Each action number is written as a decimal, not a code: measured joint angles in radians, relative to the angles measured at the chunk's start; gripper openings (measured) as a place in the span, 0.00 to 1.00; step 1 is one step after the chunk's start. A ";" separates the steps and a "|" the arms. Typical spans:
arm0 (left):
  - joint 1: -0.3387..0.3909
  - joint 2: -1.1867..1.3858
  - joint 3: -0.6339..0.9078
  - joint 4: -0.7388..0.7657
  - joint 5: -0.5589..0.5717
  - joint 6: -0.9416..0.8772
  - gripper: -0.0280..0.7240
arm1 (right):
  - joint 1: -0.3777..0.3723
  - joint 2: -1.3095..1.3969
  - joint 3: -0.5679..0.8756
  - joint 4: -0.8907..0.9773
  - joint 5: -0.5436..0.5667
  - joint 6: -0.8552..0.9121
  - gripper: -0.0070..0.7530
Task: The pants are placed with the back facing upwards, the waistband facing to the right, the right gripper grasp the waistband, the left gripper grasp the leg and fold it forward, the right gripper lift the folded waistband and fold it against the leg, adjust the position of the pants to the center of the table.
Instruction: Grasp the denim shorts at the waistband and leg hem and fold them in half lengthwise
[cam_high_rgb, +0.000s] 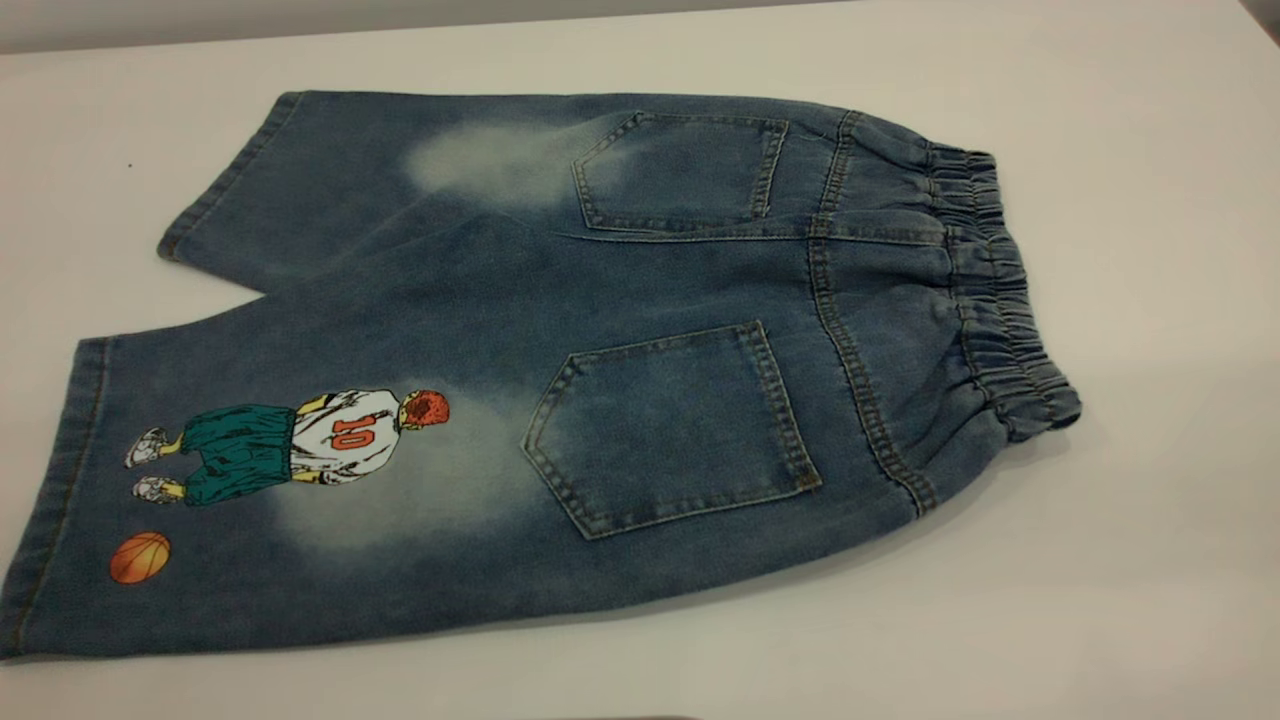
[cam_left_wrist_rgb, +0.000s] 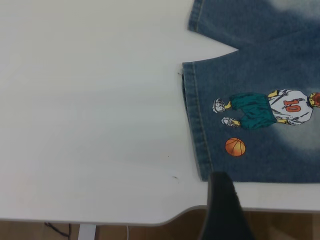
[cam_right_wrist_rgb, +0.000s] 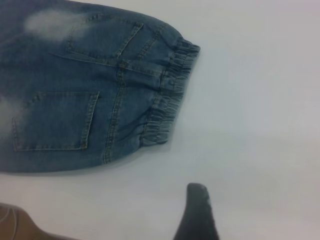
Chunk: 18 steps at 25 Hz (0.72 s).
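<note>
The pants (cam_high_rgb: 560, 370) lie flat on the white table (cam_high_rgb: 1150, 560) with the back up and two back pockets showing. The gathered waistband (cam_high_rgb: 1000, 290) points right, and the two legs point left. The near leg (cam_left_wrist_rgb: 260, 115) carries the "10" player print and an orange ball. No gripper shows in the exterior view. My left gripper (cam_left_wrist_rgb: 265, 212) hovers off the near leg's hem corner, showing one black finger (cam_left_wrist_rgb: 222, 205) with nothing against it. My right gripper (cam_right_wrist_rgb: 240, 212) hangs over bare table short of the waistband (cam_right_wrist_rgb: 167, 100). It is open and empty, with one finger (cam_right_wrist_rgb: 197, 210) showing.
The table's near edge (cam_left_wrist_rgb: 125, 220) runs close behind the left gripper, with wooden floor below it. White tabletop lies on all sides of the pants, widest to the right of the waistband and to the left of the leg hems.
</note>
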 joint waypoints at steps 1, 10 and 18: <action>0.000 0.000 0.000 0.000 0.000 0.000 0.58 | 0.000 0.000 0.000 0.000 0.000 0.000 0.64; 0.000 0.000 0.000 0.000 0.000 0.000 0.58 | 0.000 0.000 0.000 0.000 0.000 0.000 0.63; 0.000 0.000 0.000 0.000 0.000 0.000 0.58 | 0.000 0.000 0.000 0.002 0.000 0.000 0.60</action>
